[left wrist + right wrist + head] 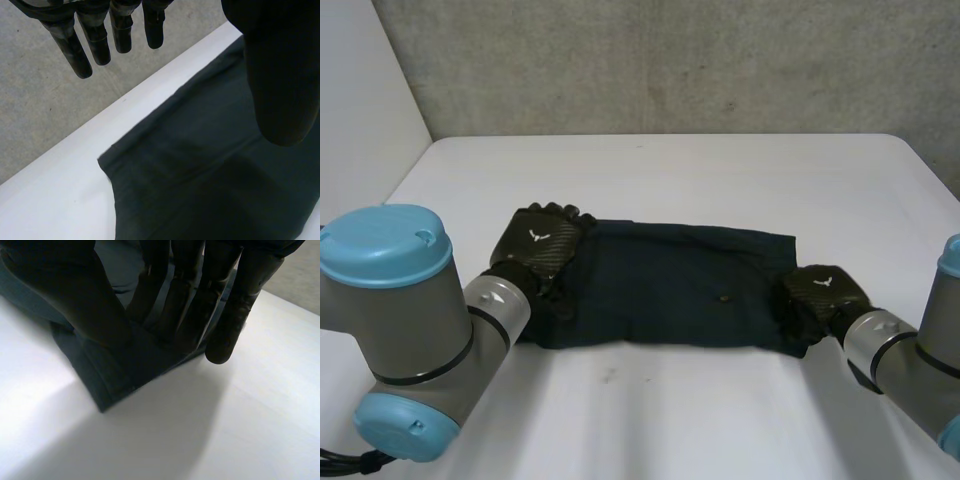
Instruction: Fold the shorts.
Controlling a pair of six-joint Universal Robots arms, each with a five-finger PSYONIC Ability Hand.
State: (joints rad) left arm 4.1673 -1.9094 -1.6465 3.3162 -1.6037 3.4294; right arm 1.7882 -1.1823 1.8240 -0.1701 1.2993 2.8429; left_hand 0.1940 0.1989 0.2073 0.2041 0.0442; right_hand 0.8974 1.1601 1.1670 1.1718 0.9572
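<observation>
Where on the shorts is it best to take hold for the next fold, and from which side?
Probably the short right end, from the right. The shorts lie flat as a long band across the table, and the right hand rests with straight fingers on that end's near corner, where the free edge can be pinched.

Soft cloth, a matt table top, hands with a woven look.
We see the dark blue cloth shorts point(670, 290) as a soft, matt fabric with fine creases. The white table point(720, 170) looks smooth and matt to us, with only a weak sheen. The backs of the black left hand point(538, 245) and the black right hand point(820, 293) show a slightly glossy woven pattern, like carbon fibre. The grey arm joints point(415, 320) look like smooth metal, and their light-blue caps point(385, 245) like satin plastic. The grey wall point(670, 60) looks rough, like concrete.
</observation>
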